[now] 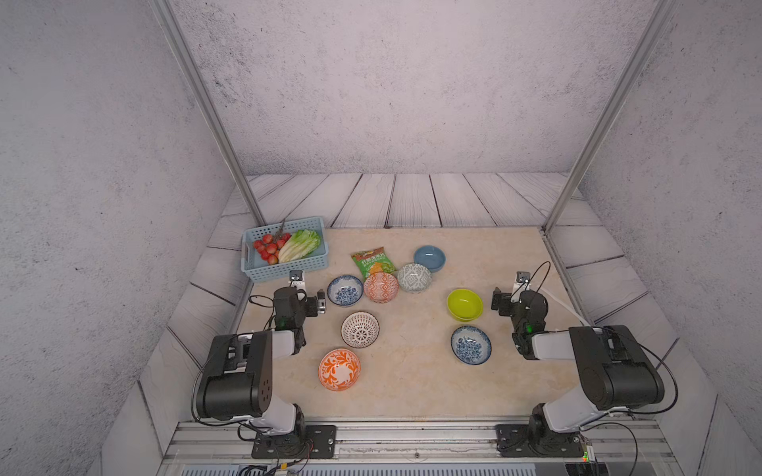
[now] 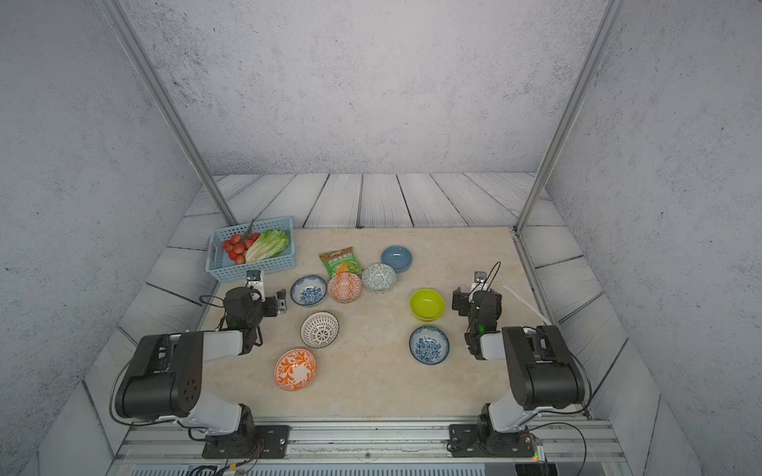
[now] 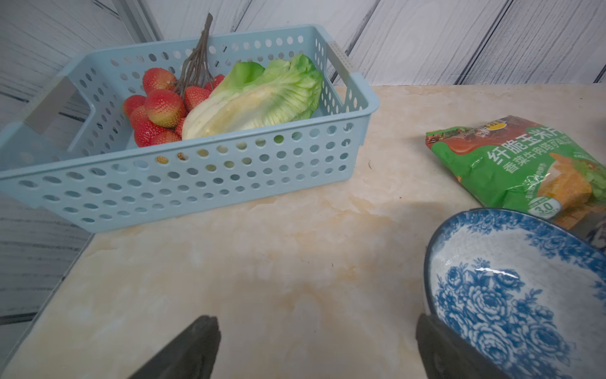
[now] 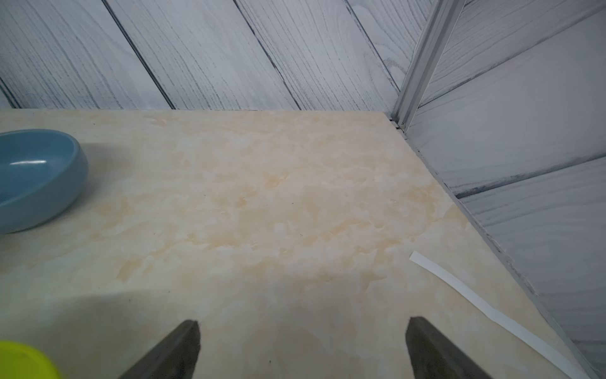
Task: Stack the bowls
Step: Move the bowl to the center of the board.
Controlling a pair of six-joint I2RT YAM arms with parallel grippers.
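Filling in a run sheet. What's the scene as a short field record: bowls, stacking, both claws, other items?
bowls: eight, on the table
stacked: none
left claw: open, empty, by a blue-floral bowl
right claw: open, empty, by the lime bowl
other: basket, snack bag

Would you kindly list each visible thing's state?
Left gripper: open, empty.
Right gripper: open, empty.
Slate-blue bowl: unstacked.
Grey-green bowl: unstacked.
Orange-geometric bowl: unstacked.
Far blue-floral bowl: unstacked.
Lattice bowl: unstacked.
Orange-scroll bowl: unstacked.
Lime-green bowl: unstacked.
Near blue-floral bowl: unstacked.
Basket: filled.
Snack bag: lying flat.
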